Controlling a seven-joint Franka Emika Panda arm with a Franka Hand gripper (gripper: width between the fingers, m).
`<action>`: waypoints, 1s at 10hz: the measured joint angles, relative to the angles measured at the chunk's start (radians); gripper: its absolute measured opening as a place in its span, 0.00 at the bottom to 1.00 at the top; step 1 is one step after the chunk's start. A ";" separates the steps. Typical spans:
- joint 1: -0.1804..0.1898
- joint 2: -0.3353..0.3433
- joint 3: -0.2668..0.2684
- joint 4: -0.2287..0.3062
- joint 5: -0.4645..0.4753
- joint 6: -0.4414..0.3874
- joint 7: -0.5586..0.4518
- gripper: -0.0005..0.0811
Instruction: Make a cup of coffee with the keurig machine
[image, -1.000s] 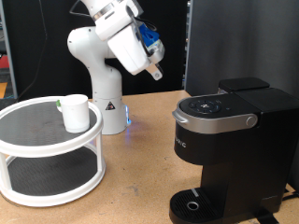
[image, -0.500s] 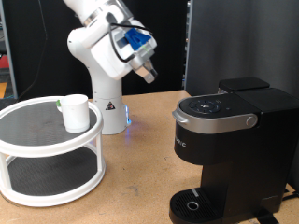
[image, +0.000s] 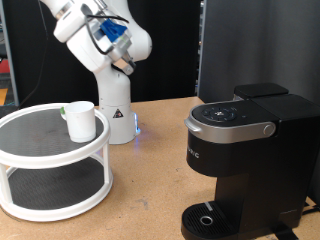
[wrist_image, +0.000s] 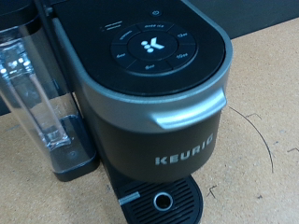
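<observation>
Claw raised at 11 o'clock, opening not discernible, cup seated on white tiered stand, keurig machine lid closed at 4 o'clock.

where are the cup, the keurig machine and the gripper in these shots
cup (image: 81, 121), exterior view, on its white side wall
keurig machine (image: 232, 118), exterior view, on its round button panel
gripper (image: 128, 68), exterior view, at its fingertips

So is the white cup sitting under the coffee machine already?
No, the cup stands on the top shelf of the round white rack, at the exterior view's left, away from the keurig machine.
</observation>
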 joint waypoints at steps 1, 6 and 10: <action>-0.006 -0.018 -0.003 -0.006 -0.005 -0.009 0.000 0.01; -0.036 -0.032 -0.065 -0.016 -0.060 -0.136 -0.046 0.01; -0.088 -0.076 -0.145 -0.018 -0.157 -0.274 -0.145 0.01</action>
